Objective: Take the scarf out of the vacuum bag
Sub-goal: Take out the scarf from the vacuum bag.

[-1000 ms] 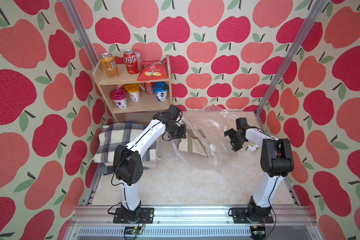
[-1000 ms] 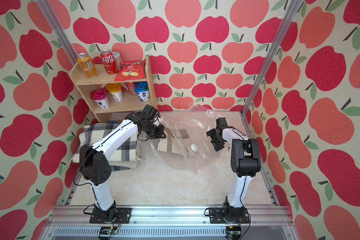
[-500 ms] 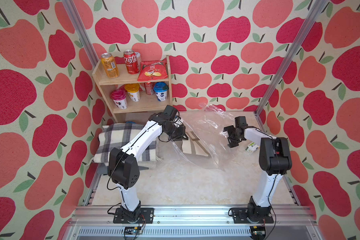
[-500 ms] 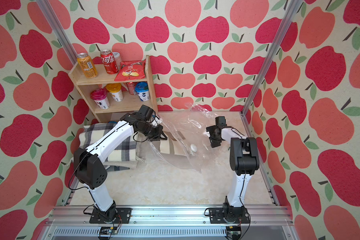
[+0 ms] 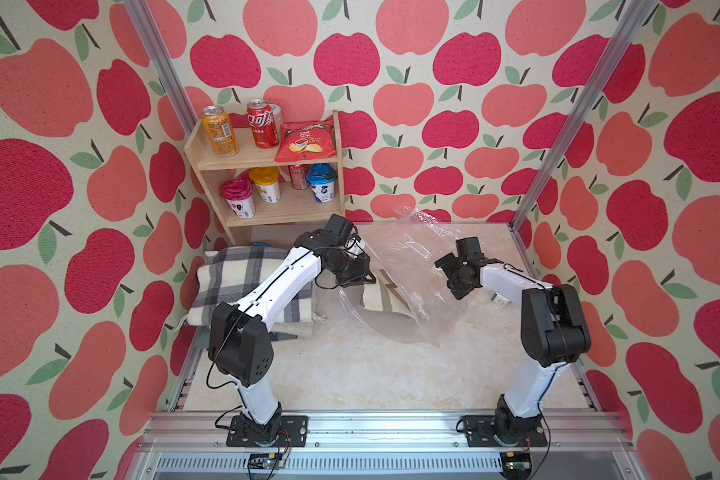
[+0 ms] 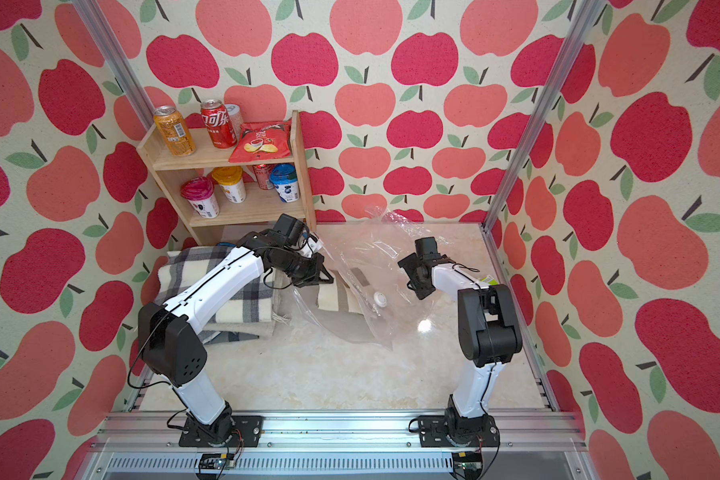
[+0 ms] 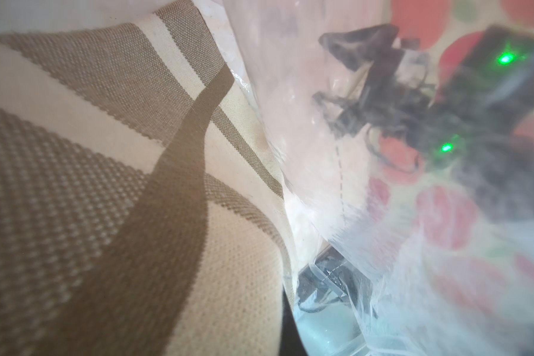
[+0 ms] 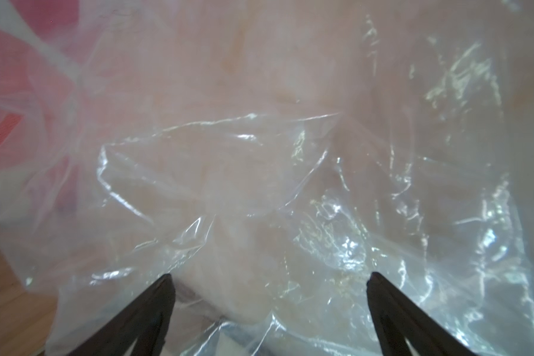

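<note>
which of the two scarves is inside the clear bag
The cream scarf with tan stripes, seen through the clear plastic of the vacuum bag. The grey-and-white plaid scarf lies outside it, uncovered.

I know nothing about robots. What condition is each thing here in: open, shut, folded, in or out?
vacuum bag: crumpled, scarf inside.
scarf: folded, mostly inside the bag.
left end effector: shut, at the scarf's end; grip hidden.
right end effector: open, facing the bag's plastic.
plaid blanket: folded, lying flat.
orange can: upright on the shelf.
</note>
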Robot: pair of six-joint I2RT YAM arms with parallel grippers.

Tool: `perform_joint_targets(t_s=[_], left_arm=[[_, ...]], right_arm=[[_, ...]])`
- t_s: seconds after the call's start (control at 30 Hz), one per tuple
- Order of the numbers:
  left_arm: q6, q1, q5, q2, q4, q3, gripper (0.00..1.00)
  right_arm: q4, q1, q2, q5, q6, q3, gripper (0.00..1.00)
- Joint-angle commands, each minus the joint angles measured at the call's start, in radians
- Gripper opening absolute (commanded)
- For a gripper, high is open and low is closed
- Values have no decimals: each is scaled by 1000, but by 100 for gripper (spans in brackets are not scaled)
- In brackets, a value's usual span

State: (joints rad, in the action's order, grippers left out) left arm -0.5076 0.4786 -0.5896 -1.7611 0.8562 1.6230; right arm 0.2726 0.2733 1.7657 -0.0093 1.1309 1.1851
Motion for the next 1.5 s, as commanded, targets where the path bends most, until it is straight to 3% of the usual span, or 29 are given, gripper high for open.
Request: perform_joint_targets(t_s=[0.0, 0.2, 0.47, 0.7, 0.97, 1.03, 1.23, 1.3, 1.4, 1.47], left_arm=[[59, -15, 46, -45, -11, 15, 0], [74, -30, 74, -114, -26, 35, 0], [73, -35, 94, -155, -40, 75, 0], [81, -44, 104, -161, -40, 82, 0], [89, -62, 94, -166, -47, 75, 0], [89, -64, 92, -165, -46, 75, 0], [96, -67, 82, -146, -58, 59, 0], [99, -67, 83, -136, -65, 44, 0], [108, -67, 73, -119, -90, 12, 0], [113, -64, 68, -103, -109, -14, 0]], right_arm=[[-40, 42, -145, -18, -281, 13, 100], [51, 184, -282, -75, -581, 39, 100], [105, 378, -350, -76, -773, 67, 100], [150, 530, -285, -29, -836, 143, 100], [246, 612, -186, 104, -855, 238, 97], [287, 614, -156, 145, -851, 267, 89], [331, 613, -102, 235, -824, 324, 42], [326, 613, -90, 235, -818, 343, 19], [327, 612, -64, 238, -804, 386, 2], [327, 610, -46, 232, -795, 417, 0]])
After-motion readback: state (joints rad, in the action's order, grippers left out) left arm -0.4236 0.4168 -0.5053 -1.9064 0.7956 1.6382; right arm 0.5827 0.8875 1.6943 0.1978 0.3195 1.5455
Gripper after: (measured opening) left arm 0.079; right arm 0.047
